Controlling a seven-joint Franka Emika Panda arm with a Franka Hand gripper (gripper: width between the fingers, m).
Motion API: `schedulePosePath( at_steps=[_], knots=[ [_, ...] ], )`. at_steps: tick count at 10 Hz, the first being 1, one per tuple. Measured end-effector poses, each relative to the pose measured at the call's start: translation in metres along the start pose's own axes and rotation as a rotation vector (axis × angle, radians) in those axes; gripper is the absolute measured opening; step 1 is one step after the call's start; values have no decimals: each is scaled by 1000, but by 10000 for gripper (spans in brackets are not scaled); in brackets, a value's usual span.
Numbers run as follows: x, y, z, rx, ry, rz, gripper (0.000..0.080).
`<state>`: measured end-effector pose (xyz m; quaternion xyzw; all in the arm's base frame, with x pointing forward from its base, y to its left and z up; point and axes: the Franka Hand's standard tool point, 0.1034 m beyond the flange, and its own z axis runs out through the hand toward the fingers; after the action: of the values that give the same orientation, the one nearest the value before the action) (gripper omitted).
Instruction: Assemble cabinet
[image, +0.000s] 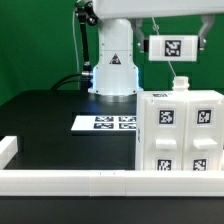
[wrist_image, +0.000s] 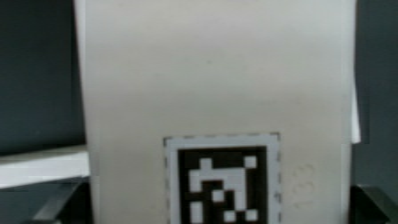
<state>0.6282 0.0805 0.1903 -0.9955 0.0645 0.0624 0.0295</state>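
The cabinet, a large white box with black-and-white tags on its faces, stands at the exterior view's right near the front rail. A small white peg sticks up from its top. High above it my gripper is shut on a small white tagged panel, held in the air clear of the cabinet. The wrist view is filled by this panel with its tag. The dark fingers show on both sides of it.
The marker board lies flat on the black table, left of the cabinet. A low white rail runs along the front edge and turns back at the left end. The arm's white base stands behind.
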Motion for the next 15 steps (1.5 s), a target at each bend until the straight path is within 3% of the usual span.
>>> schedulePosePath(
  at_steps=[4,7,15],
  knots=[
    [-2,-4,20,-8,-20,-5,557],
    [0,-11,21,-7,-4,-9,557],
    [5,-10,28,-10,-7,-8,557]
  ],
)
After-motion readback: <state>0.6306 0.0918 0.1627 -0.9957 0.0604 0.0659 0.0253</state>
